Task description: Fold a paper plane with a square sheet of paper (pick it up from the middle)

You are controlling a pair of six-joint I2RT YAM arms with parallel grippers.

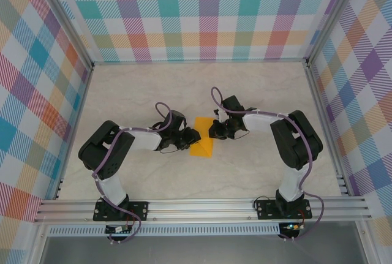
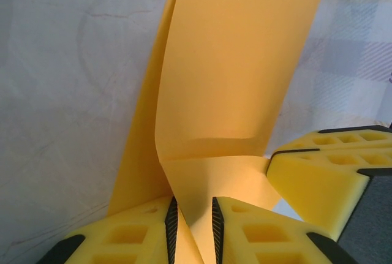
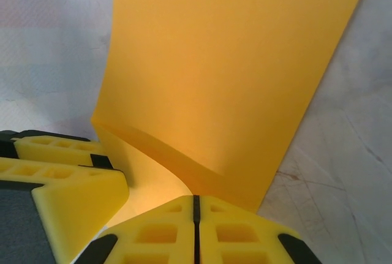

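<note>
paper: square sheet of paper (image 1: 201, 146) mid-worktop (image 1: 257, 80), between both arms, creased and curled upward | left fingers (image 2: 172, 221): narrow gap, raised fold of the sheet between the pads, cannot tell if pinched | right fingers (image 3: 171, 227): clenched on the sheet's right side

Pale marbled tabletop (image 1: 153, 178), bright plaid walls (image 1: 202, 13) on three sides, aluminium rail (image 1: 202, 206) along near edge

1 overhead camera looks down from behind; 2 wrist cameras closely share the sheet of paper (image 3: 233, 62).
</note>
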